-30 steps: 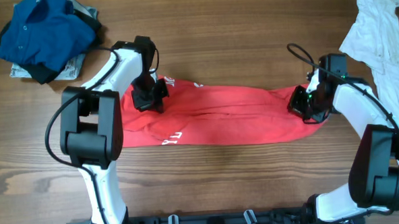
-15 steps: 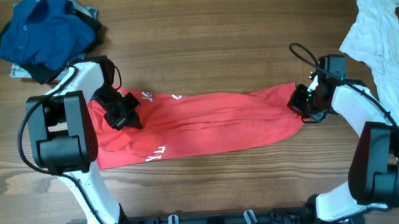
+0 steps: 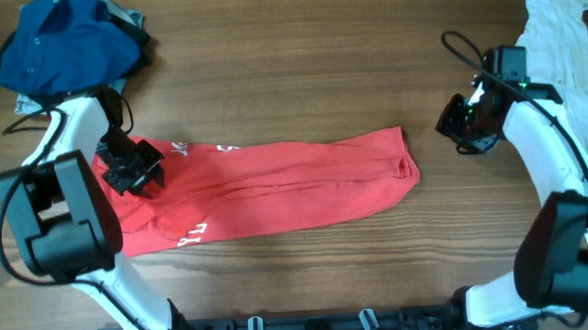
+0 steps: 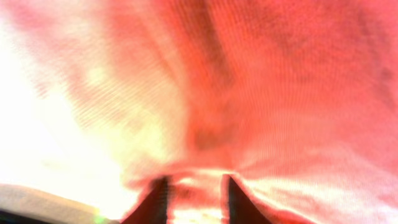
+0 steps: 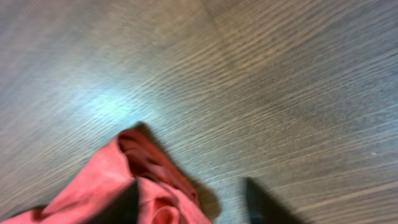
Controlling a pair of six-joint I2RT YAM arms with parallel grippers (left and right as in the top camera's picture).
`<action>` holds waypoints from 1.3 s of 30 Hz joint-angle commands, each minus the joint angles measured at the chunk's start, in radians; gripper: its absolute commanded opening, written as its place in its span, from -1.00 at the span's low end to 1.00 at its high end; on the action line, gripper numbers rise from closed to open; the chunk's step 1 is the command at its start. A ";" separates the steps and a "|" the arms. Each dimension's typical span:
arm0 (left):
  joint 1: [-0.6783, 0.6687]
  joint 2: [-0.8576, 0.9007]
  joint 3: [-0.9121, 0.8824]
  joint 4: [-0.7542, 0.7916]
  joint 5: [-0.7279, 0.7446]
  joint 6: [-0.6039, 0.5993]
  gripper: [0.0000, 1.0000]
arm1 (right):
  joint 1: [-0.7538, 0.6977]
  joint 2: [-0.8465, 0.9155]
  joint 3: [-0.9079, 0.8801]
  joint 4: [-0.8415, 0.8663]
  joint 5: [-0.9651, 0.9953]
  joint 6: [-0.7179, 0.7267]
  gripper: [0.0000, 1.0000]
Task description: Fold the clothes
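table (image 3: pixel 300 75): brown wood grain, carries everything; bare strip between the shirt's right end and the right claw.
red T-shirt (image 3: pixel 275 186): folded into a long band lying left-right across the table's middle, slightly tilted with the right end higher. White lettering (image 3: pixel 193 232) shows at the left part. Right end (image 5: pixel 149 180) is bunched and creased, flat on the wood.
white garment (image 3: pixel 557 44): crumpled heap at the far right corner, well apart from the red T-shirt; the right arm (image 3: pixel 547 154) crosses in front of its lower edge.
blue shirt (image 3: pixel 60 46): crumpled at the far left corner, dark cloth (image 3: pixel 137 38) poking out at its edge, a grey patterned piece (image 3: pixel 28 105) under it. Near the left arm's (image 3: pixel 69 130) upper link, not touching the red T-shirt.
obstruction: the left arm's bulk covers the red T-shirt's left end from overhead; corner there can't be read.
cable (image 3: pixel 458 48): black loop above the right claw, off the cloth.
left gripper (image 3: pixel 130 172): on the red T-shirt's upper left edge. In the wrist view (image 4: pixel 194 199) fingers (image 4: pixel 158 199) stand close together with red cloth bunched between them; cloth fills the view, blurred.
right gripper (image 3: pixel 466 128): beyond the shirt's right end, apart from it overhead. In the wrist view (image 5: pixel 193 202) fingers (image 5: pixel 261 202) are spread wide, nothing clamped; the shirt's end lies below by the other finger.
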 commanded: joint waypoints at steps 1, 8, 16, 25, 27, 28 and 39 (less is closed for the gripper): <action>-0.002 -0.117 0.015 -0.023 -0.040 0.018 0.80 | -0.003 -0.051 0.027 -0.028 -0.064 -0.083 0.72; -0.002 -0.263 0.015 -0.090 -0.017 0.018 0.99 | -0.094 -0.042 -0.092 0.008 -0.288 -0.252 0.99; -0.002 -0.282 0.015 -0.109 0.039 0.017 0.99 | -0.153 0.020 -0.229 0.071 -0.549 -0.412 0.99; -0.002 -0.282 0.015 -0.115 0.039 0.017 1.00 | -0.104 0.164 -0.284 0.144 -0.589 -0.409 0.93; -0.002 -0.282 0.015 -0.115 0.039 0.017 1.00 | -0.062 0.179 -0.284 0.162 -0.590 -0.370 0.89; -0.002 -0.282 0.015 -0.115 0.039 0.017 0.99 | -0.034 0.186 -0.284 0.175 -0.589 -0.354 0.87; -0.002 -0.282 0.015 -0.117 0.039 0.018 1.00 | 0.016 0.196 -0.249 0.205 -0.364 -0.149 -0.91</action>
